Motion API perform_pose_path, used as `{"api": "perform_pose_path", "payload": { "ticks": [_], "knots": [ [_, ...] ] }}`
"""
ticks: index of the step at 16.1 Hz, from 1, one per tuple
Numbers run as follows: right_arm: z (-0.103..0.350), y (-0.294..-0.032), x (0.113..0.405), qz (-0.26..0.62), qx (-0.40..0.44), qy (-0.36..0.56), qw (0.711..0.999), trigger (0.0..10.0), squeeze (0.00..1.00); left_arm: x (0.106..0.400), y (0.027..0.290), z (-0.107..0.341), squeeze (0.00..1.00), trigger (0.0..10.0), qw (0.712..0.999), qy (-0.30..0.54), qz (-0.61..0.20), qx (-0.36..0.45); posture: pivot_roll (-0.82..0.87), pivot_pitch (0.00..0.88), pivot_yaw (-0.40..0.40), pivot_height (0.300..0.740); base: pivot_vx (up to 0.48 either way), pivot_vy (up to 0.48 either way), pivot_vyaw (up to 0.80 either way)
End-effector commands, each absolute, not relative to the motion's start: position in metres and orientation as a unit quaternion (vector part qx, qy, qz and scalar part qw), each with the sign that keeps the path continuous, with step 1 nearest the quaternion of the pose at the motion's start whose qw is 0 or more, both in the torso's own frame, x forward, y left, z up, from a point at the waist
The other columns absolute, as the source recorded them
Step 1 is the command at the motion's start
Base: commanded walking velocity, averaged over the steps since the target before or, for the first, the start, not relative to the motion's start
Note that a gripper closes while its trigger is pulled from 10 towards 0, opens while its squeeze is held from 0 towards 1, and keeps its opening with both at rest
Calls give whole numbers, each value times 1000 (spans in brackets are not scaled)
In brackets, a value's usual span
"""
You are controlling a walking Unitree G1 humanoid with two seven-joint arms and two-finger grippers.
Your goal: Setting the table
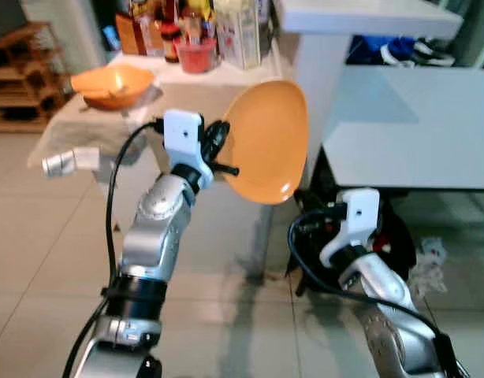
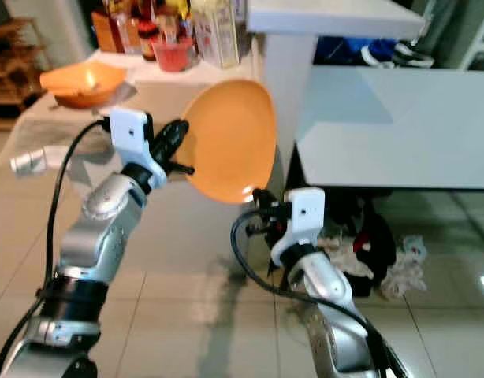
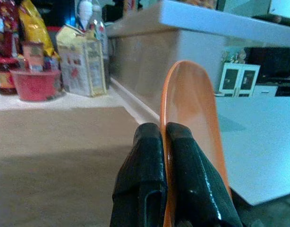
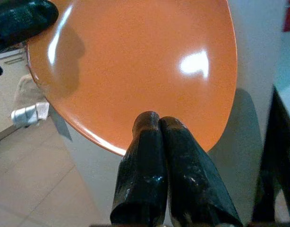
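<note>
An orange plate [image 1: 269, 142] is held up in the air, tipped almost on edge, in front of a cloth-covered table [image 1: 187, 98]. My left gripper [image 1: 219, 151] is shut on the plate's left rim; in the left wrist view the two black fingers [image 3: 145, 161] pinch the thin rim [image 3: 192, 104]. My right gripper [image 2: 262, 201] sits just below the plate's lower edge, shut with nothing between its fingers. In the right wrist view its tips [image 4: 158, 118] point at the plate's glossy face [image 4: 135, 61]. An orange bowl [image 1: 116, 85] rests on the table's far left.
A red bowl [image 1: 196, 55], a carton [image 1: 238, 35] and bottles crowd the table's back. A white counter [image 1: 360, 16] and a lower white surface [image 1: 415, 134] stand to the right. Clothes [image 1: 419, 260] lie on the tiled floor. A wooden shelf [image 1: 17, 79] is at far left.
</note>
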State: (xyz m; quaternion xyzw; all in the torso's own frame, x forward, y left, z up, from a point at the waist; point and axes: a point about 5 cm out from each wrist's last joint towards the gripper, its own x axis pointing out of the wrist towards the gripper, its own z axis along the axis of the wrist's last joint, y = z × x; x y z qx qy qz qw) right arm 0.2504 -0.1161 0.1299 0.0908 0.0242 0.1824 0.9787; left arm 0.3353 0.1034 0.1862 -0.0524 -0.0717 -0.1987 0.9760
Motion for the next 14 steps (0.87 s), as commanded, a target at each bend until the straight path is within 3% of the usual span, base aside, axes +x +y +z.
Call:
{"api": "perform_pose_path", "payload": {
  "ticks": [1, 4, 14],
  "knots": [
    [131, -119, 252, 178, 87, 21, 980, 10000, 0, 333, 100, 199, 0, 0, 972, -98, -206, -54, 42, 0, -4, 740, 0, -480, 0],
    [132, -119, 253, 178, 86, 20, 980, 10000, 0, 334, 100, 197, 0, 0, 973, -95, -205, -48, 43, 0, -5, 740, 87, -434, 0],
    [123, -130, 251, 120, 86, 10, 989, 10000, 0, 328, 124, 176, 0, 0, 982, -62, -178, -2, 37, 0, 8, 740, 335, -339, 0]
  ]
}}
